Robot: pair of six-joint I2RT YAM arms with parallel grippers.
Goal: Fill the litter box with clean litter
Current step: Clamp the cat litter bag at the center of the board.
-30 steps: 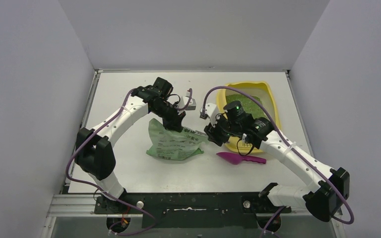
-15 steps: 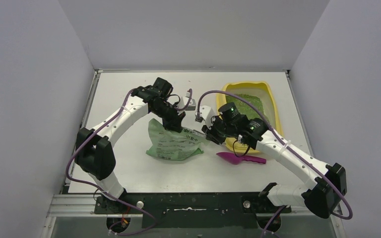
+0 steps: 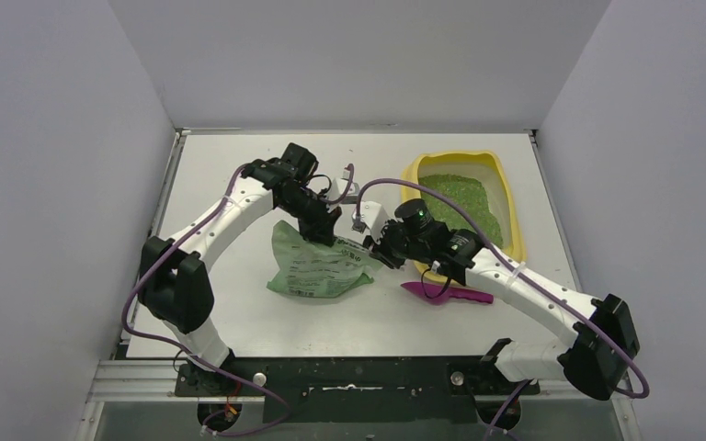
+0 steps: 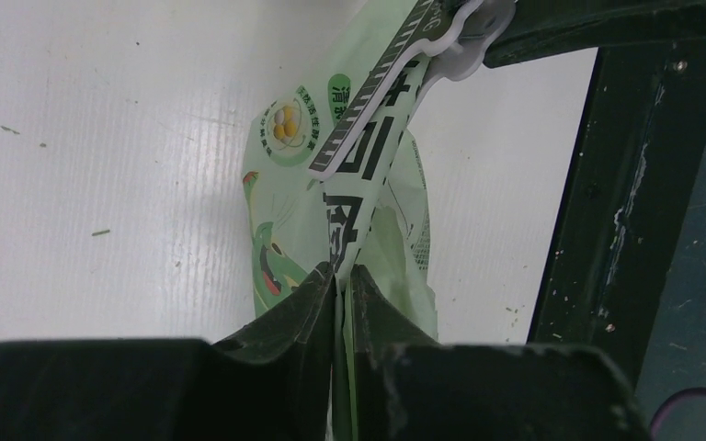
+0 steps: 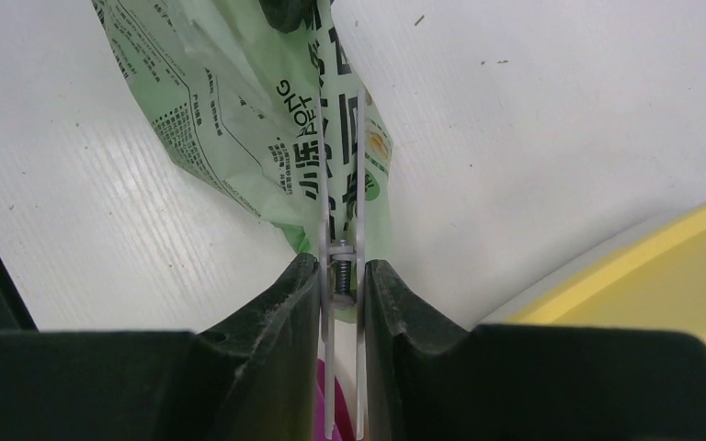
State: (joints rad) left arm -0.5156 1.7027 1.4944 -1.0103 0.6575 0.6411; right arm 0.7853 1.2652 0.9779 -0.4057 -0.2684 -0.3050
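Well, from above, both arms meet at the top edge of the green bag [image 3: 317, 266], which lies in the middle of the white surface [image 3: 221, 184]. The left gripper [image 3: 324, 230] comes at it from the far left and the right gripper [image 3: 381, 250] from the right, the two close together. What they actually hold is too small to make out from up there.

The wrist cameras settle it. The left one shows the left gripper pressed tight together, with the printed edge of the bag pinched flat between its fingers [image 4: 294, 303]. Farther along that same edge sits a white clip [image 4: 377, 106] with a ridged jaw, held open around the bag's mouth, and the other arm's dark fingers have hold of its tail end. The right wrist camera looks straight down the clip from behind. The right gripper is squeezed onto the clip's two thin white levers, one finger [image 5: 285, 303] on each side, with the spring pin between them.

Only the overhead view gives the whole litter box [image 3: 455, 158]. It sits at the far right of the surface, apart from the bag, with the clean litter [image 3: 464, 195] spread across its floor. The right wrist camera catches just a yellow corner of its rim. A magenta scoop [image 3: 450, 294] lies on the surface just beside the box's near end, under the right arm.
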